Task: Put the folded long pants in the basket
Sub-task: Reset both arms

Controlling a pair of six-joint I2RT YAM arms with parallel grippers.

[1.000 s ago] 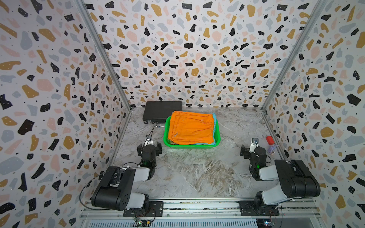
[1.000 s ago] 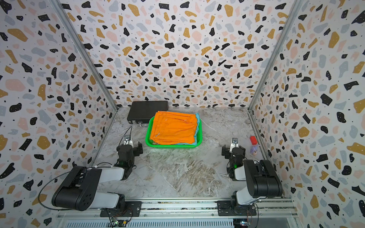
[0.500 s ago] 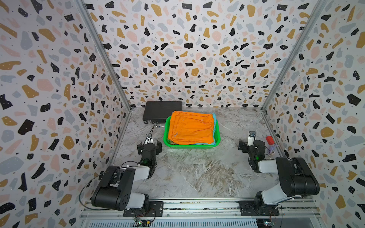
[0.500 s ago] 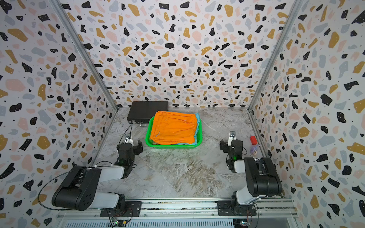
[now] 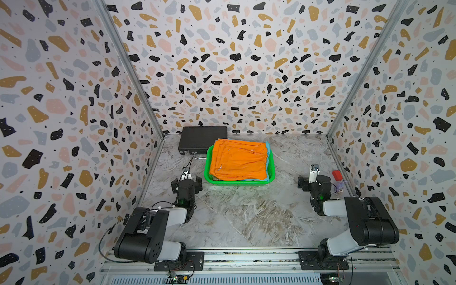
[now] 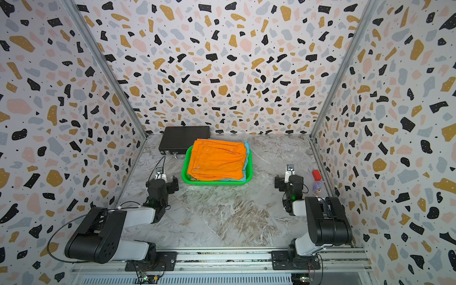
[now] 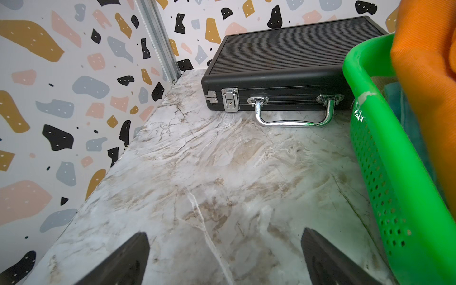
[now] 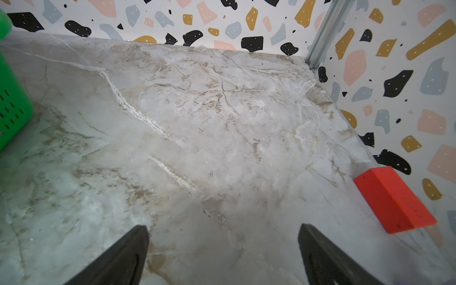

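While both arms crouch low along the side edges of the surface point(image 5: 246, 212), the left gripper point(image 7: 224, 246) and right gripper point(image 8: 223, 244) stand released, empty; the folded long pants point(image 5: 239, 160) lie in the basket point(image 5: 272, 170) near the back edge.

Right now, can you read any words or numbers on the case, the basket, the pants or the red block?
No text can be read anywhere.
On the case: none, just a plain metal latch and handle.
On the basket: none; a pale scrap on its rim is blank.
On the pants: none.
On the red block: none.
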